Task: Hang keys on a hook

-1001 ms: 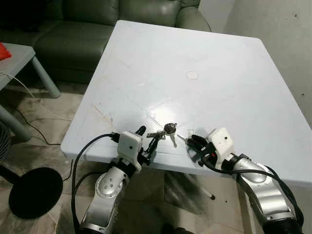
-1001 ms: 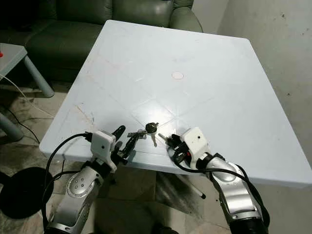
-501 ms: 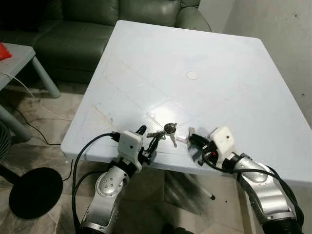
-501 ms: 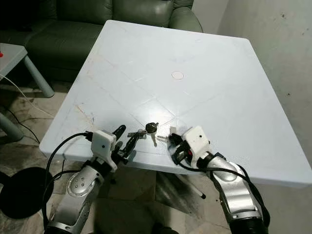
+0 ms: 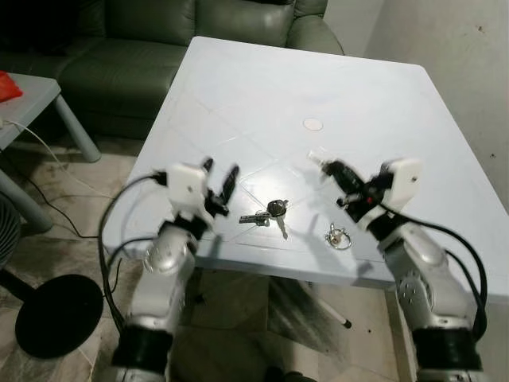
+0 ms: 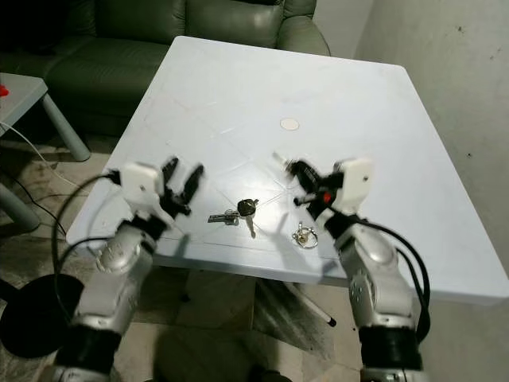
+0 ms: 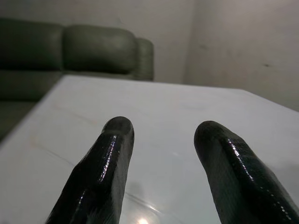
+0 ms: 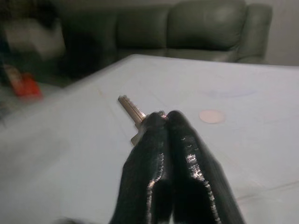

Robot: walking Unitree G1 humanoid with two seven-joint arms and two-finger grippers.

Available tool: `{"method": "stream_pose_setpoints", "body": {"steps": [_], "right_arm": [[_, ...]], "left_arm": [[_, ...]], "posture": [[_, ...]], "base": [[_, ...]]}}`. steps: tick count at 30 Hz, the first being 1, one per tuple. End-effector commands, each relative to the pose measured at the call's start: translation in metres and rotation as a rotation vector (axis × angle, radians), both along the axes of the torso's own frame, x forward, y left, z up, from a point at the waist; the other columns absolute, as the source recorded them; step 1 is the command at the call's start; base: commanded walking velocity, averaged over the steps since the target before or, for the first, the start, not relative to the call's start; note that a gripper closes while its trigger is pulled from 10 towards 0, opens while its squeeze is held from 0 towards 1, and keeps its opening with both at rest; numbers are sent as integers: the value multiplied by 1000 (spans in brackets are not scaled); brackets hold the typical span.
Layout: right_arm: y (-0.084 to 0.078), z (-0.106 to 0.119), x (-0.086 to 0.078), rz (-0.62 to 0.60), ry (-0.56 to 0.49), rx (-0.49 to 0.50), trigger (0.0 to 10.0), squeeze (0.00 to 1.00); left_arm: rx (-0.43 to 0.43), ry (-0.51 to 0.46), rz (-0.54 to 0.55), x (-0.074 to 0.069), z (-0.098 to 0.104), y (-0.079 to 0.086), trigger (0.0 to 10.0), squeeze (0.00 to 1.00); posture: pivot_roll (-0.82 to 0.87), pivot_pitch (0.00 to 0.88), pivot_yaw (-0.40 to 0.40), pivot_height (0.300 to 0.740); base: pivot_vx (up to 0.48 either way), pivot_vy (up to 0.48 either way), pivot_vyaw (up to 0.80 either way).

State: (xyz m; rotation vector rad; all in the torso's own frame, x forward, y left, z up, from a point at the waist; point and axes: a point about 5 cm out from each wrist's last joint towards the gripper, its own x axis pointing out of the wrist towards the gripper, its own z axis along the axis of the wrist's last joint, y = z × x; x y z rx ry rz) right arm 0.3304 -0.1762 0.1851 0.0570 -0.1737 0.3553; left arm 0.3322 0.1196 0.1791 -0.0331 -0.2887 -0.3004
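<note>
One white table (image 5: 382,95) fronts a green sofa (image 5: 119,48).

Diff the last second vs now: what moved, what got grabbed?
Right gripper rose off the table edge, shut on a single key; a key ring lies where it worked. Left gripper lifted too, open and empty. Key bunch and white table unchanged.
</note>
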Motion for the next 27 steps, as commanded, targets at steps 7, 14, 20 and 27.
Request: {"method": "stream_pose_setpoints", "body": {"steps": [7,14,20,27], "right_arm": [[0,-32,-6,75,29,-847,10000,0],[-8,-25,-3,27,-173,-1347,10000,0],[-12,-9,6,-138,-3,-624,10000,0],[-5,-8,5,-101,71,-307,10000,0]], "left_arm": [[3,15,34,6,4,9,10000,0],[0,11,27,5,3,4,10000,0],[-17,24,30,5,2,1,10000,0],[-54,25,33,5,3,4,10000,0]], "posture": [[-22,103,-62,740],[-29,108,-67,740],[-32,110,-72,740],[-31,110,-73,740]], "base": [[0,0,0],[0,0,0],[0,0,0],[0,0,0]]}}
